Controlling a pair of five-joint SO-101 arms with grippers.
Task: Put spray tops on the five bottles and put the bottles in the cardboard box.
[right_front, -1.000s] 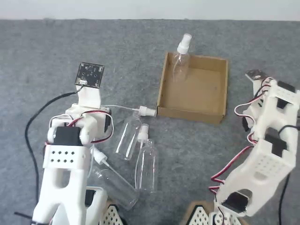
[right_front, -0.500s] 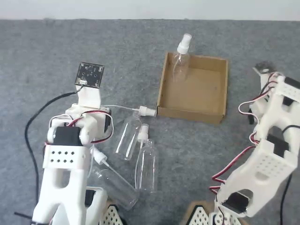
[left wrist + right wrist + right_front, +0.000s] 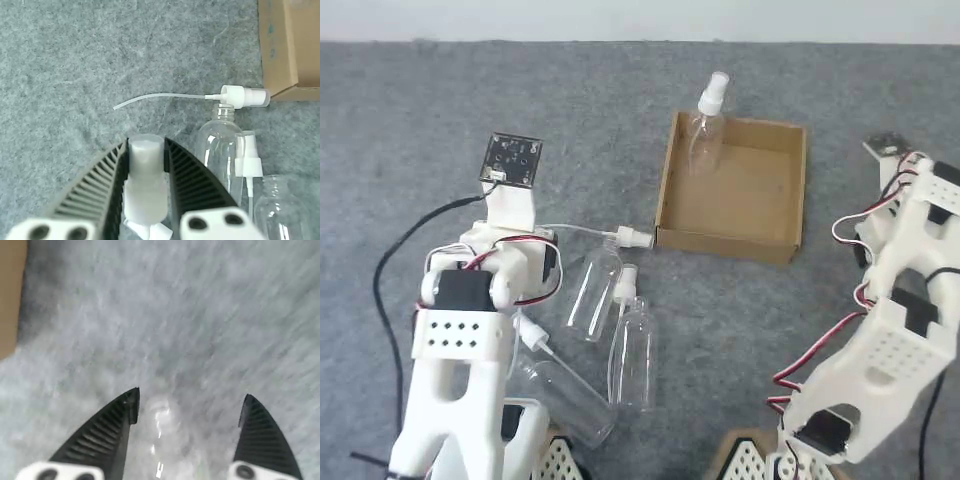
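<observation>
One capped bottle (image 3: 706,135) stands in the cardboard box (image 3: 750,195), far corner. Three bottles (image 3: 593,285) lie on the desk (image 3: 420,100) by the left arm; left fingers (image 3: 95,185) clamp a spray top (image 3: 145,185). The right fingers (image 3: 100,440) are spread wide over the desk.

- The fuzzy felt table cover (image 3: 420,100) was mottled grey.
- The shallow square cardboard box (image 3: 720,243) was plain brown.
- The plastic spray top (image 3: 145,175) was frosted white.
- The left gripper's ribbed fingers (image 3: 192,175) were black.
</observation>
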